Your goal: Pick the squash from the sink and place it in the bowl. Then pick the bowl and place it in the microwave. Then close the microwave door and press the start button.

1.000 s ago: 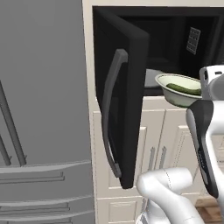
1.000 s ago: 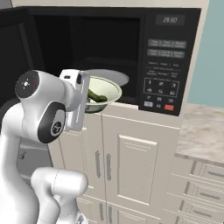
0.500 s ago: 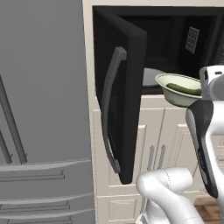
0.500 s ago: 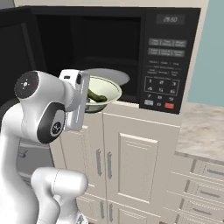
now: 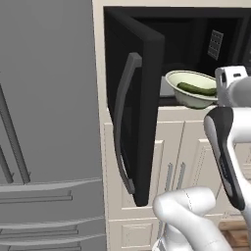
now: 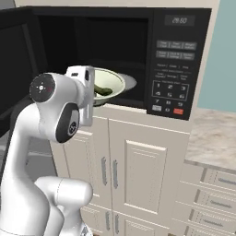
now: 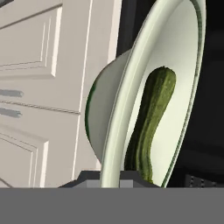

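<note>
The pale bowl hangs tilted at the front of the open microwave, just above its floor. My gripper is shut on the bowl's near rim, one fingertip inside and one outside. The dark green squash lies inside it, also seen as the squash and the squash. The white hand is right in front of the bowl. The microwave door stands swung open to the left, its curved handle facing me.
The microwave's button panel is to the right of the opening. Grey fridge doors fill the left. White cabinet doors sit under the microwave, and a marble counter with drawers lies to the right.
The bowl with the squash has shifted a little up and in toward the microwave opening, still in the gripper. The door has not moved.
</note>
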